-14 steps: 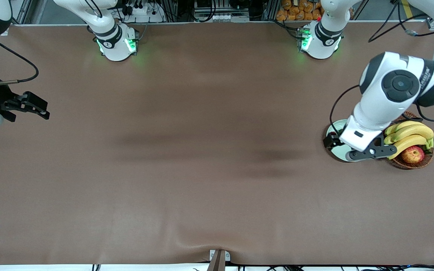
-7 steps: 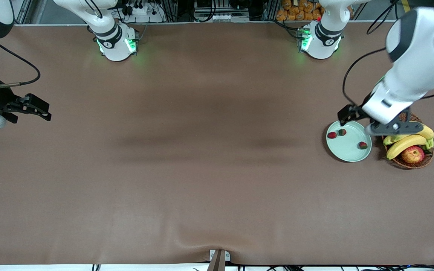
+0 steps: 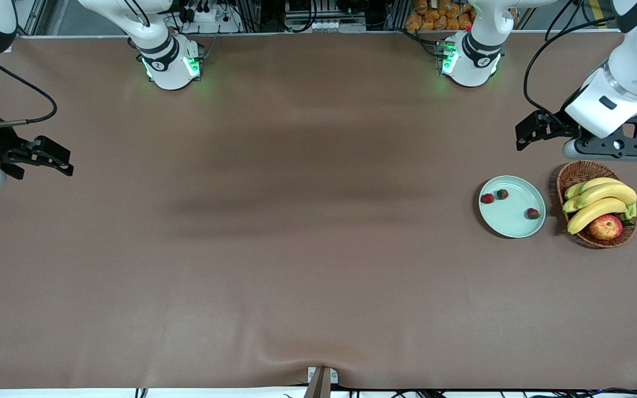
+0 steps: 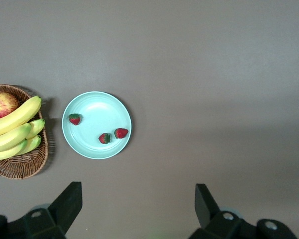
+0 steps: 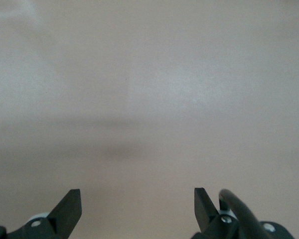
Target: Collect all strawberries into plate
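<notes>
Three small red strawberries point(image 3: 487, 198) point(image 3: 501, 194) point(image 3: 532, 213) lie in the pale mint plate point(image 3: 509, 224) near the left arm's end of the table. Two sit close together and one lies apart by the rim. The left wrist view looks down on the plate point(image 4: 97, 107) and its berries point(image 4: 74, 119) point(image 4: 104, 138) point(image 4: 121, 133). My left gripper point(image 3: 611, 148) point(image 4: 138, 199) hangs open and empty, high over the bare cloth between the basket and the arms' bases. My right gripper point(image 3: 64, 160) point(image 5: 137, 201) waits open and empty over the right arm's end of the table.
A brown wicker basket point(image 3: 573, 171) point(image 4: 20, 167) stands beside the plate with bananas point(image 3: 600, 199) and a red-yellow apple point(image 3: 606, 226) in it. Brown cloth point(image 3: 296, 221) covers the table. The arms' bases point(image 3: 172, 63) point(image 3: 468, 61) stand along the edge farthest from the front camera.
My left arm has risen and drawn back from over the plate toward the bases, uncovering the plate and its three strawberries. The right arm has hardly moved.
</notes>
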You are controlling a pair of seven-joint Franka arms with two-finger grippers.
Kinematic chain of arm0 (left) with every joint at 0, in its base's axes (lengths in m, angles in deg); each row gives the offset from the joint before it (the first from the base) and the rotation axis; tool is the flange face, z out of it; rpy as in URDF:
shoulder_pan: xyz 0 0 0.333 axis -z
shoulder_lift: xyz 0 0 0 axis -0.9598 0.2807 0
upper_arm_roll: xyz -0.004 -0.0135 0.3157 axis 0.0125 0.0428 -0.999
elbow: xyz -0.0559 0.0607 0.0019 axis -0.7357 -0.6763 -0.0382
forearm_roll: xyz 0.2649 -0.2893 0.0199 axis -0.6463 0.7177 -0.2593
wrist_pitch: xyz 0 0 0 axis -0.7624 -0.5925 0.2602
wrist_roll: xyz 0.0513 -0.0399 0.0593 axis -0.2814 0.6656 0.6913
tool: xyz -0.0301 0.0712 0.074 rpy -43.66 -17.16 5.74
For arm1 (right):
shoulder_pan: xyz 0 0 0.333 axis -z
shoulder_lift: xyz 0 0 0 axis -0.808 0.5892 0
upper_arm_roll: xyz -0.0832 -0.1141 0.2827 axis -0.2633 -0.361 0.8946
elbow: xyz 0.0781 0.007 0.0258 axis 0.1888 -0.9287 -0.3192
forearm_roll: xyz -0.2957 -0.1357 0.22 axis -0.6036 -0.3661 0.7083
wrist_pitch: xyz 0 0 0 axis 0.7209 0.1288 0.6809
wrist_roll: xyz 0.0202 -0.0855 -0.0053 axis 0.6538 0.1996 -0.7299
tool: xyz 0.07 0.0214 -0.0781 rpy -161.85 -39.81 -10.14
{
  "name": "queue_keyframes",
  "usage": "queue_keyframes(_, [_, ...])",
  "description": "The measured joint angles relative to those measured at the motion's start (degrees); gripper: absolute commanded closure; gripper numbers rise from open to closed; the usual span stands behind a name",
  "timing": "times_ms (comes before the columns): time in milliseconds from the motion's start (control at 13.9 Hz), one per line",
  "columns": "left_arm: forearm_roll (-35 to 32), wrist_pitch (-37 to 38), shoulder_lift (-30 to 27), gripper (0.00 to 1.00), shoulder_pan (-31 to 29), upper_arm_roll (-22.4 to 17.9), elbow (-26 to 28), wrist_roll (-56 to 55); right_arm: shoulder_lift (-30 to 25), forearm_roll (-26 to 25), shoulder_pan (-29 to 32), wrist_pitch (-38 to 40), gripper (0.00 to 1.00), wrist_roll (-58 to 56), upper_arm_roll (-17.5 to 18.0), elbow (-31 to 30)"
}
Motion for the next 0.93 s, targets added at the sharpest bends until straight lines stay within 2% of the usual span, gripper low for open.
queue_keyframes(431, [0.0, 2.0, 0.0, 0.0, 4.7, -4.4, -1.7, 2.9, 0.0, 0.0, 0.0, 1.8, 0.0, 0.0, -0.2, 0.7])
queue_keyframes(934, [0.0, 2.5, 0.0, 0.0, 4.7, -4.6, -4.7, 4.5, 0.0, 0.0, 0.0, 2.9, 0.0, 0.0, -0.2, 0.7])
